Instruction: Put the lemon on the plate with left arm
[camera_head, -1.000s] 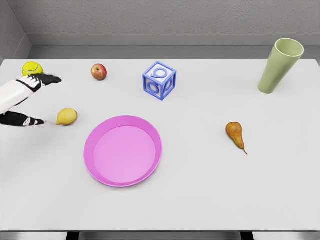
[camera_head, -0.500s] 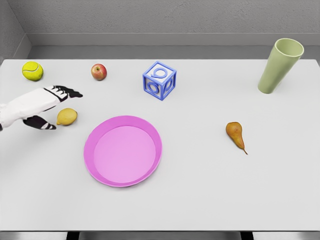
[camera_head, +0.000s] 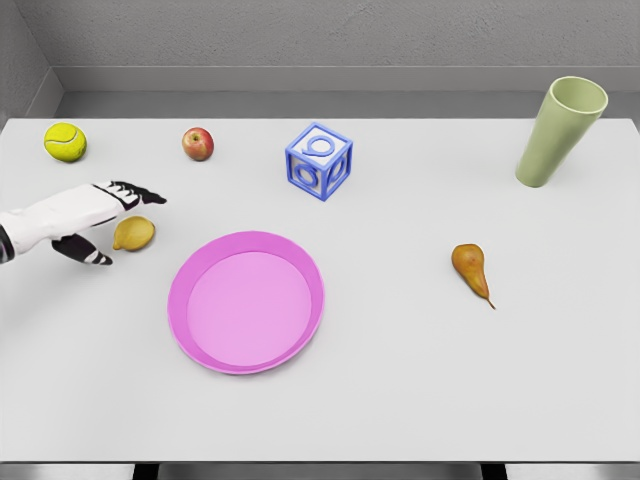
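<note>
Yellow lemon (camera_head: 134, 233) lies on the table between the spread fingers (camera_head: 138, 192) and thumb of the left hand (camera_head: 92, 215), ungrasped, so lifting it to the pink plate (camera_head: 246, 301) remains.

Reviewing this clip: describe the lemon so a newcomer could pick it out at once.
Find the pink plate near the table's middle; the lemon lies just off its upper-left rim, between the open fingers of the left hand. It is dull yellow with pointed ends, unlike the round, brighter tennis ball and red apple farther back.

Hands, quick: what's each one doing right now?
Left hand: open, fingers spread around the lemon, not gripping it.
Right hand: not in view.
</note>
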